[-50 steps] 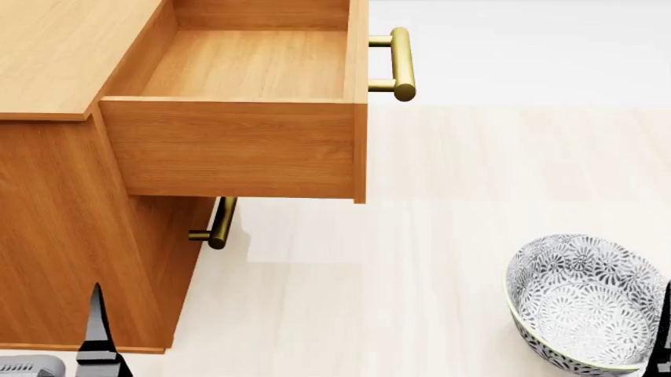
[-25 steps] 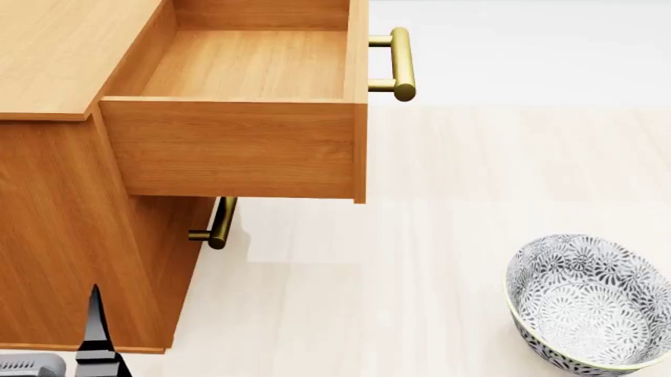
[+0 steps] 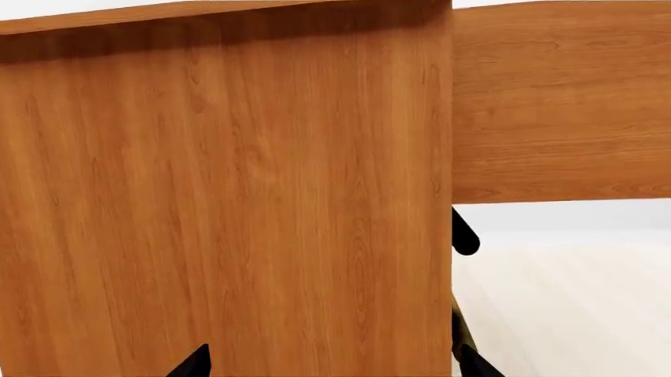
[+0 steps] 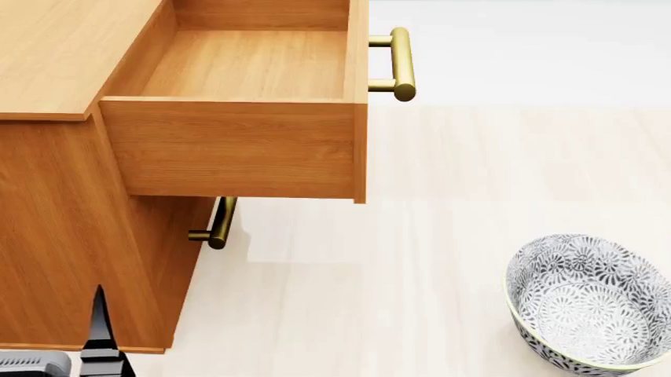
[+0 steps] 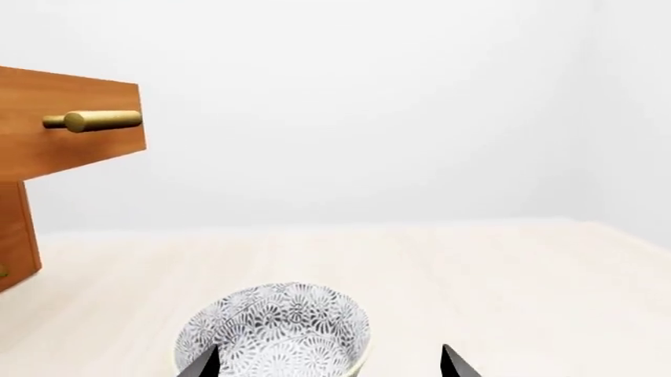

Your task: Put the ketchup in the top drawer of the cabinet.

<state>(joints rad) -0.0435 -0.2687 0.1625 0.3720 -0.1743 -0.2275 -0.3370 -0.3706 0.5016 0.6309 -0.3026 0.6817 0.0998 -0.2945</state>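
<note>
Searching for ketchup, unseen; can judged rigid, slick, best gripped mid-body. Top drawer [image 4: 247, 75] stood open; both grippers [image 5: 327, 363] spread, empty.

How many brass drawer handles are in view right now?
2. One sits on the front of the pulled-out top drawer, the upper handle. The lower handle is on the drawer beneath, partly hidden under it. Others may be out of view.

In the head view, the left hand [image 4: 102, 334] is sinking slightly lower beside the cabinet [image 4: 63, 228], with more of its grey body showing at the bottom corner. The right arm's dark sliver near the bowl [image 4: 587, 298] is gone.
</note>
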